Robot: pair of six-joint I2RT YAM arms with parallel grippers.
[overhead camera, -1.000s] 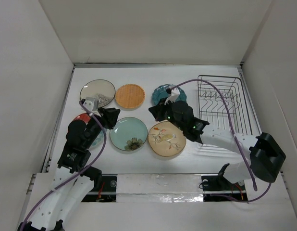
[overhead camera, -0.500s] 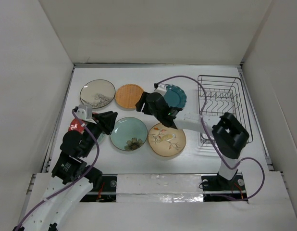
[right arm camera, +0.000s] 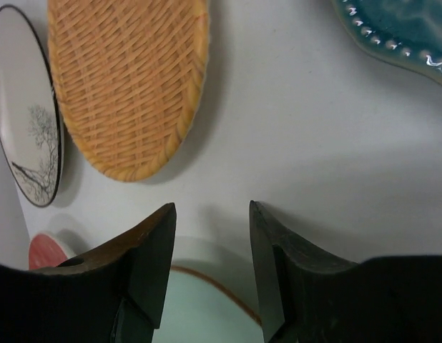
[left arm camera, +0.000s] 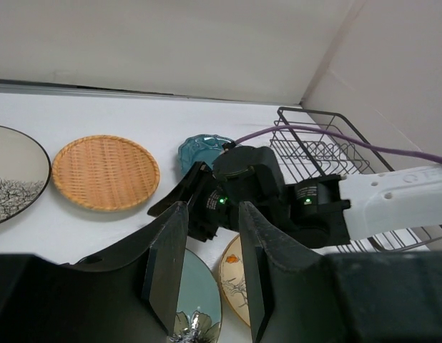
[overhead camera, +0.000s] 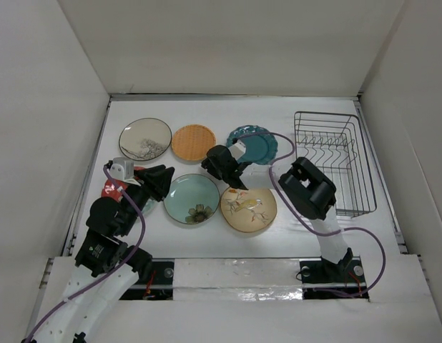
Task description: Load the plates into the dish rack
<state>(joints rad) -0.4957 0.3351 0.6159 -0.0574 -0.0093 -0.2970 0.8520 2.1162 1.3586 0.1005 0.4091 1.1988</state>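
The dish rack (overhead camera: 334,161) stands empty at right; all six plates (overhead camera: 248,208) lie flat on the table (overhead camera: 207,239) beside it. The right gripper (right arm camera: 210,214), jaws apart and empty, hovers between the orange plate (overhead camera: 193,141) and aqua plate (overhead camera: 189,194); the left gripper (left arm camera: 212,214), also parted and empty, hangs nearby. Probably picking a first plate: next, slip a finger under a rim.

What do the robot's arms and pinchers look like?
The left arm and right arm are white tubes with black joints, each trailing a purple cable. The left gripper and right gripper are black, two-fingered; the right shows green lights.
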